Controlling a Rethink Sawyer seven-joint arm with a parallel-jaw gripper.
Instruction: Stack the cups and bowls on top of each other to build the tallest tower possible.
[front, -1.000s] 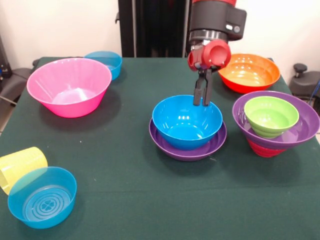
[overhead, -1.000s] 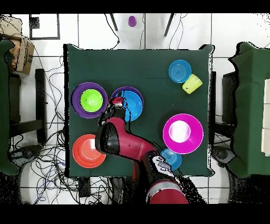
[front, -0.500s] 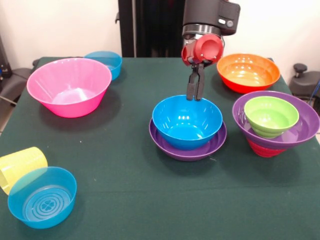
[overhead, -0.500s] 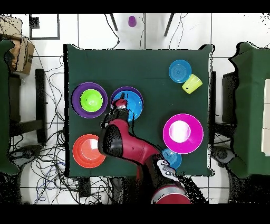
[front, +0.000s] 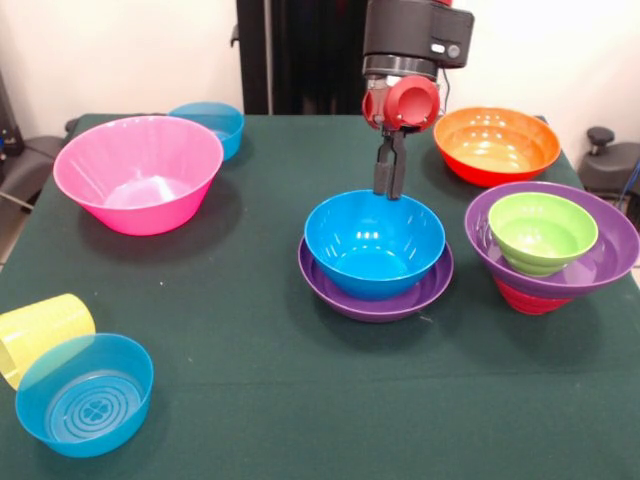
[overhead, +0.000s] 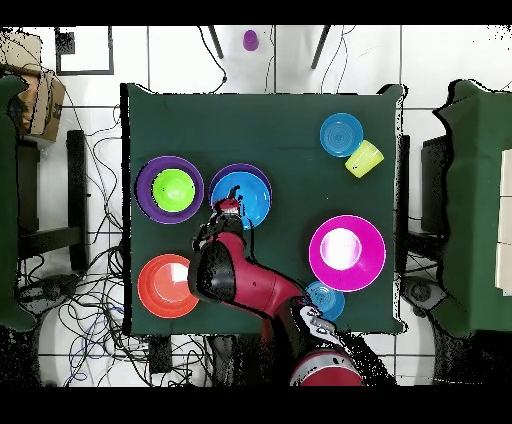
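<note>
Nearest the camera, well in front of the blue bowl (front: 374, 240), a translucent blue bowl (front: 84, 393) overlaps a ribbed yellow cup (front: 40, 332) lying on its side; its mouth is hidden. The blue bowl itself sits nested in a wide purple bowl (front: 375, 290): glossy, thin plastic, likely light and slippery, best pinched at the rim. Beside it, a green bowl (front: 541, 231) rests in a second purple bowl (front: 600, 262), mostly covering a red bowl (front: 525, 299). Just behind the blue bowl's far rim hangs the gripper (front: 388, 185), jaws nearly together, holding nothing.
</note>
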